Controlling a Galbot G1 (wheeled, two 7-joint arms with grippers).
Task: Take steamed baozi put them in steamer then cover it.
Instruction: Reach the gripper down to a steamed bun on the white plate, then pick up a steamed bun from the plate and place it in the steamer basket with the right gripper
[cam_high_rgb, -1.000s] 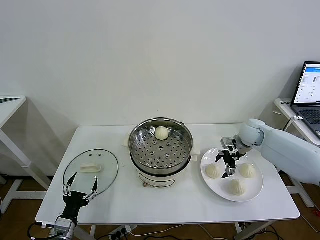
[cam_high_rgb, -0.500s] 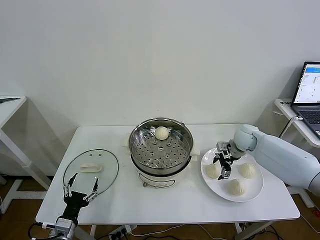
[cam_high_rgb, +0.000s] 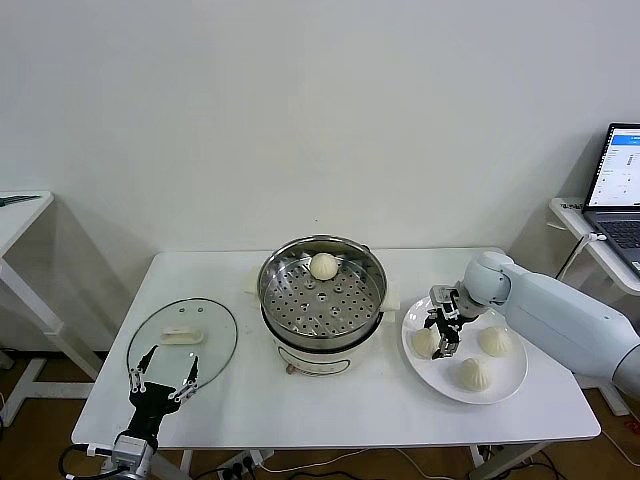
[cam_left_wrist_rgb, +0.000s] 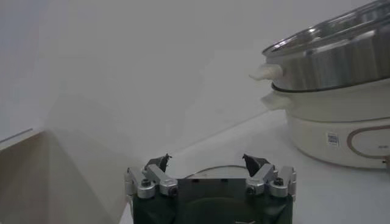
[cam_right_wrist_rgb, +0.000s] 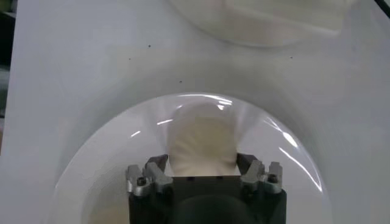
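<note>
The steel steamer (cam_high_rgb: 320, 300) stands mid-table with one baozi (cam_high_rgb: 323, 266) on its perforated tray. Three more baozi lie on the white plate (cam_high_rgb: 445, 385) to its right: a left one (cam_high_rgb: 423, 343), a right one (cam_high_rgb: 494, 341) and a front one (cam_high_rgb: 474, 373). My right gripper (cam_high_rgb: 441, 335) is down over the left baozi. In the right wrist view that baozi (cam_right_wrist_rgb: 203, 145) sits between the open fingers of my right gripper (cam_right_wrist_rgb: 202, 163). The glass cover (cam_high_rgb: 182, 337) lies flat at the table's left. My left gripper (cam_high_rgb: 163, 377) is open and empty just in front of it.
The steamer's cream base (cam_left_wrist_rgb: 341, 131) shows in the left wrist view, to the side of the left gripper (cam_left_wrist_rgb: 207, 163). A laptop (cam_high_rgb: 620, 185) sits on a side table at far right. Another table's corner (cam_high_rgb: 20, 205) is at far left.
My right gripper has moved left and lower over the plate, from between the buns to astride the left baozi. The left arm has barely moved.
</note>
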